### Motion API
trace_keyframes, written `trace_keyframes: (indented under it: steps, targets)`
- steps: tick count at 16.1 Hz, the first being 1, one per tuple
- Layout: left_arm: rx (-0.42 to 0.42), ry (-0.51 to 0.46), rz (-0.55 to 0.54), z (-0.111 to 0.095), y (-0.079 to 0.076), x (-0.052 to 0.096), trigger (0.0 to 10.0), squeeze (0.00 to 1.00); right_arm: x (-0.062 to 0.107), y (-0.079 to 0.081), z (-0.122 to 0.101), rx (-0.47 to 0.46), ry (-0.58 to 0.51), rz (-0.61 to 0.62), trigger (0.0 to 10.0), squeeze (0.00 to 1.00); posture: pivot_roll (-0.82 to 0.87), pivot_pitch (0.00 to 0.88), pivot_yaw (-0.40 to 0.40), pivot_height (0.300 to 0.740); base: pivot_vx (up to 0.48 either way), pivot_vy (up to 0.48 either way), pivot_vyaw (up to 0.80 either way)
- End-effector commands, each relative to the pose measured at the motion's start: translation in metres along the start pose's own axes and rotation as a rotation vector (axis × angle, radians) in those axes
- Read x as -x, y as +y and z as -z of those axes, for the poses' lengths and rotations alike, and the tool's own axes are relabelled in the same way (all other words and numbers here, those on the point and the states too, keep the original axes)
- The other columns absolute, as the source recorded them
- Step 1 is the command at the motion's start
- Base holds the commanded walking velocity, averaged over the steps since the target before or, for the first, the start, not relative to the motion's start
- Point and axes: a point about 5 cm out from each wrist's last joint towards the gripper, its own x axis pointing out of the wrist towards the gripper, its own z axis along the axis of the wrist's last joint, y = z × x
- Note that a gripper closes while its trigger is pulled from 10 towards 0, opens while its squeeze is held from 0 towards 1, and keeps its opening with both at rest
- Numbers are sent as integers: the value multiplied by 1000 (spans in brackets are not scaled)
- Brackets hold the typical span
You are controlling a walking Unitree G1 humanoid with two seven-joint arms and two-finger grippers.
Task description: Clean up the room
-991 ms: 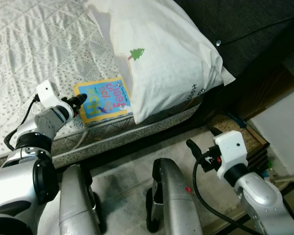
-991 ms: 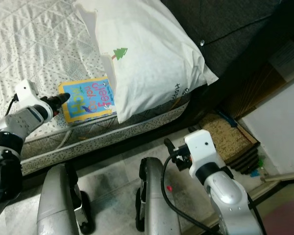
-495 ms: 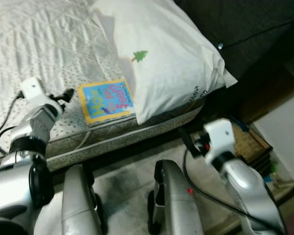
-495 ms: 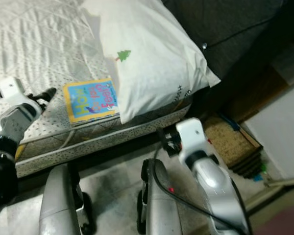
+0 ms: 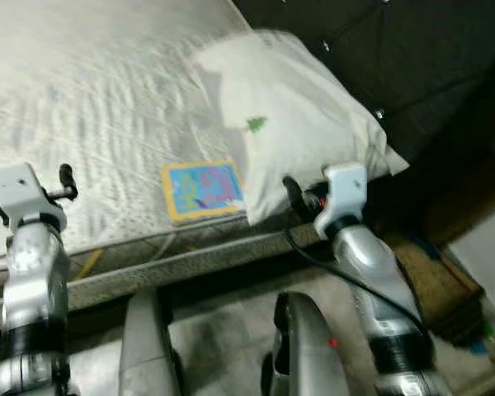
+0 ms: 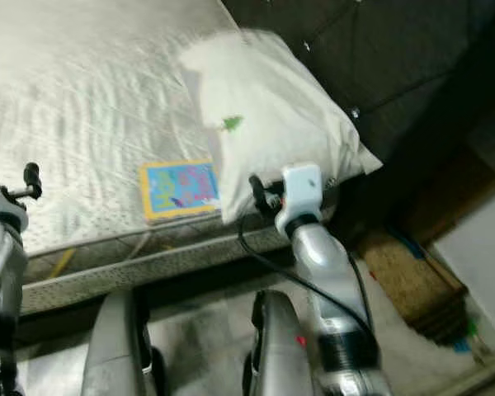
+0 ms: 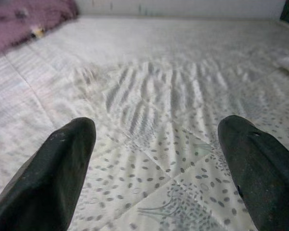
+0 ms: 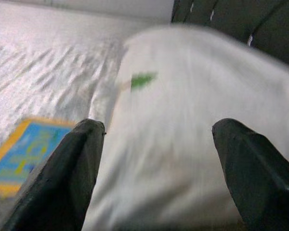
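Right gripper (image 8: 154, 168) fingers wide open, empty, at the pillow (image 5: 301, 140) near edge; I should pinch the corner cleanly, avoiding the book (image 5: 202, 188). Left gripper (image 7: 154, 178) open, empty over the bed (image 5: 91, 107).

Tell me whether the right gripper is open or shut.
Open: the right gripper has its two black fingers spread wide apart, empty, facing the white pillow.
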Motion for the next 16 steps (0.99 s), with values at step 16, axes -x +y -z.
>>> trace_keyframes:
  steps: [16]
  targets:
    - [-110, -78, 218, 53, -72, 55, 10000, 0, -8, 5, 69, 19, 21, 20, 10000, 0, 56, 0, -29, 557, 0, 0, 0]
